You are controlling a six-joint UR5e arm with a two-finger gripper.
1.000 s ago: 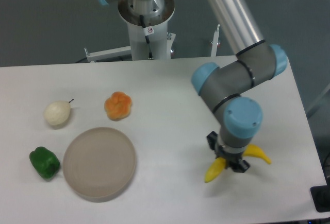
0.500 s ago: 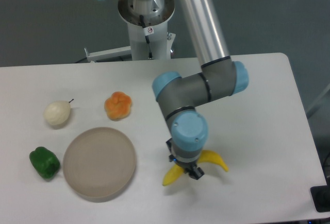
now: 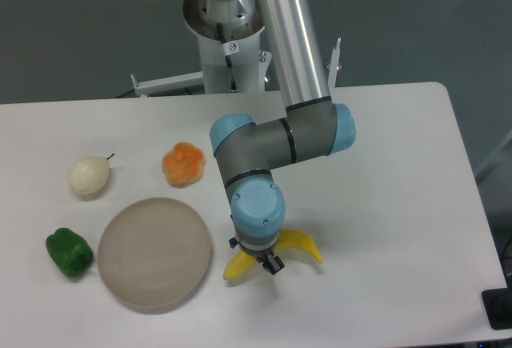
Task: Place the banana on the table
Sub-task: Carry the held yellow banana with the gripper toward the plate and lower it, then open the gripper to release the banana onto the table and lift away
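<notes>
The yellow banana [image 3: 300, 244] is held in my gripper [image 3: 258, 259], its two ends sticking out left and right below the wrist. The gripper is shut on the banana's middle, low over the white table [image 3: 384, 204], just right of the beige plate. I cannot tell whether the banana touches the tabletop. The fingers are mostly hidden by the blue wrist joint.
A round beige plate [image 3: 155, 252] lies at the front left. An orange lumpy fruit [image 3: 184, 164] sits behind it. A cream pear-like fruit [image 3: 89, 176] and a green pepper [image 3: 69, 252] are at the far left. The arm's base stands behind the table.
The gripper has carried the banana leftward across the table, from the right side to just right of the plate. The other objects have not moved.
</notes>
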